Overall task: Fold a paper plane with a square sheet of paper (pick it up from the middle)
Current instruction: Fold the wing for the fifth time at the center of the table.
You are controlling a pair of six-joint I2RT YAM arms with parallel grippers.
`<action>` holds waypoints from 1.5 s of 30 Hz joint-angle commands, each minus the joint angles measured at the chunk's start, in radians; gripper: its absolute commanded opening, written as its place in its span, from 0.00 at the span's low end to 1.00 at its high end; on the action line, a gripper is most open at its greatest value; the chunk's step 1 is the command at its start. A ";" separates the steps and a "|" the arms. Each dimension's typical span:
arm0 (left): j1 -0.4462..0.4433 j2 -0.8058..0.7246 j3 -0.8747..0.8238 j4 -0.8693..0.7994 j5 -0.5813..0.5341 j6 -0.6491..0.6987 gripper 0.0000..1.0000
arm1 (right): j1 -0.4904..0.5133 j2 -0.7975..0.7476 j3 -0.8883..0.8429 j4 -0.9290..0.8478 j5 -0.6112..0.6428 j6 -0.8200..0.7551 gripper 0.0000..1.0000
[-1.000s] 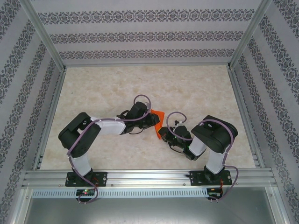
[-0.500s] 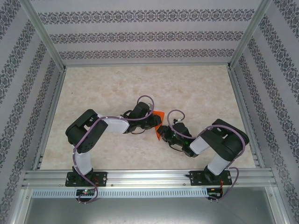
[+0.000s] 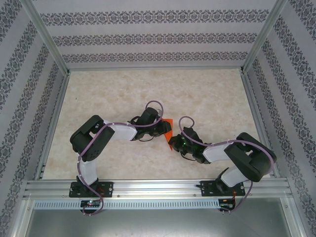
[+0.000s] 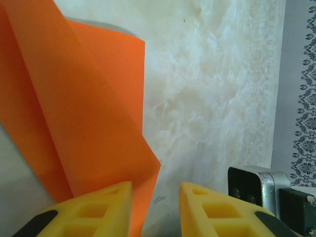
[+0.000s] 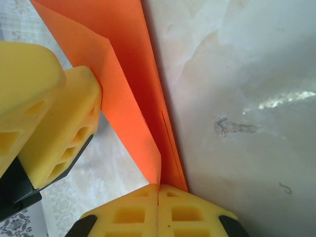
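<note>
On the near middle of the marbled bench (image 3: 148, 89), the creased orange square sheet of paper (image 4: 84, 113) stands up between 2 arms. The right gripper (image 5: 158, 187) is clenched on the sheet's pointed tip. The left gripper (image 4: 155, 192) is released, jaws apart at a free edge. A clean fold likely needs the tip pinned while the edges are aligned before pressing.

From above, the thin bright orange folded sheet of paper (image 3: 168, 125) is a sliver between the left arm (image 3: 118, 132) and the right arm (image 3: 217, 152), its folds too small to read. The left wrist view cuts it off at top and left, with one corner behind a yellow finger (image 4: 116, 217) of the left gripper (image 4: 155, 195). Its tip sticks out past the pressed-together fingers of the right gripper (image 5: 158, 195)
</note>
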 commanded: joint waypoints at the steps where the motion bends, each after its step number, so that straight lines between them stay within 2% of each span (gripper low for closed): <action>1: 0.008 -0.051 0.005 0.047 0.002 0.028 0.36 | -0.012 0.039 -0.040 0.022 -0.045 -0.004 0.00; 5: 0.009 -0.112 -0.007 0.000 -0.043 0.057 0.40 | -0.033 0.055 -0.053 0.077 -0.096 0.006 0.00; 9: 0.010 -0.135 -0.025 0.012 -0.032 0.061 0.41 | -0.044 0.064 -0.062 0.113 -0.117 0.022 0.00; 28: 0.010 -0.237 -0.159 0.067 -0.118 0.035 0.41 | -0.060 0.069 -0.036 0.127 -0.169 0.030 0.00; 34: 0.010 -0.230 -0.164 0.083 -0.112 0.031 0.40 | -0.063 0.087 -0.037 0.151 -0.174 0.066 0.00; 45: 0.010 -0.126 -0.116 0.155 -0.021 0.016 0.40 | -0.071 0.141 -0.041 0.224 -0.195 0.103 0.00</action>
